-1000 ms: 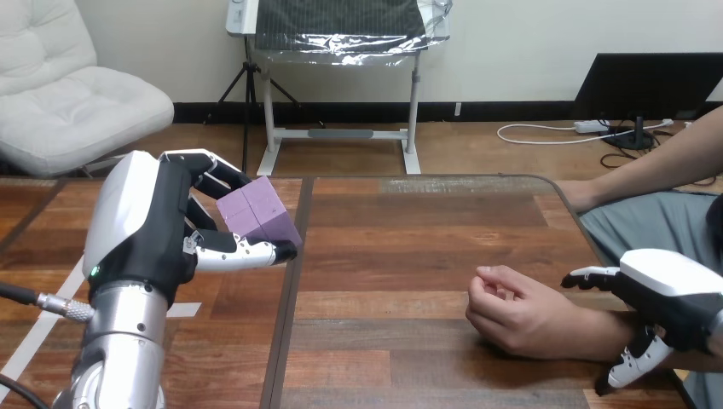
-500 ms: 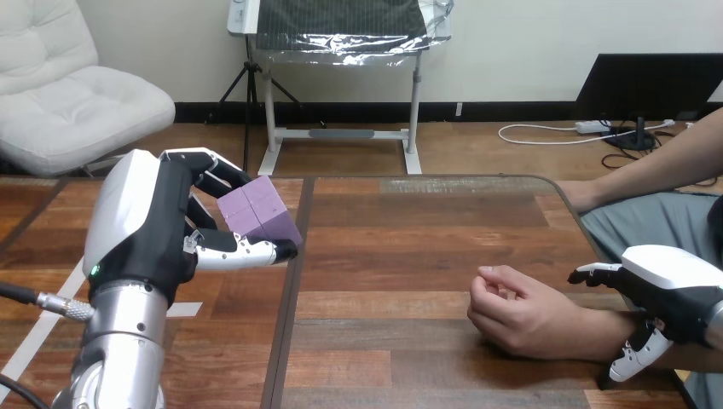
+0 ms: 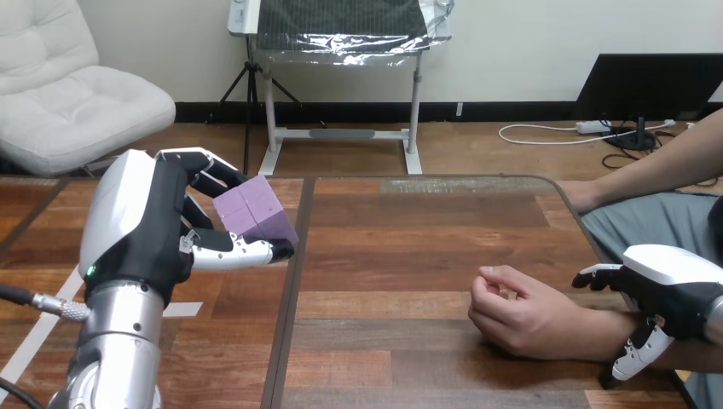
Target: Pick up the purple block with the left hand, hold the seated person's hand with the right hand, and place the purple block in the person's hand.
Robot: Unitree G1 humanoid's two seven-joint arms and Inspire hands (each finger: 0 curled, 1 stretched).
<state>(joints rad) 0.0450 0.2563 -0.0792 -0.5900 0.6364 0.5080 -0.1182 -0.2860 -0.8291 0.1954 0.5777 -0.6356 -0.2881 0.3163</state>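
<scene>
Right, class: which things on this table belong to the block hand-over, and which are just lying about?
Part of the job:
- purple block, held off the table in the left hand
- person's hand, resting loosely curled on the table
- right hand, at the person's wrist

Just lying about:
- white tape strip, stuck to the table by the left arm

The left hand (image 3: 136,226) and right hand (image 3: 673,285) are black with white back shells, the left forearm (image 3: 115,349) silver.
</scene>
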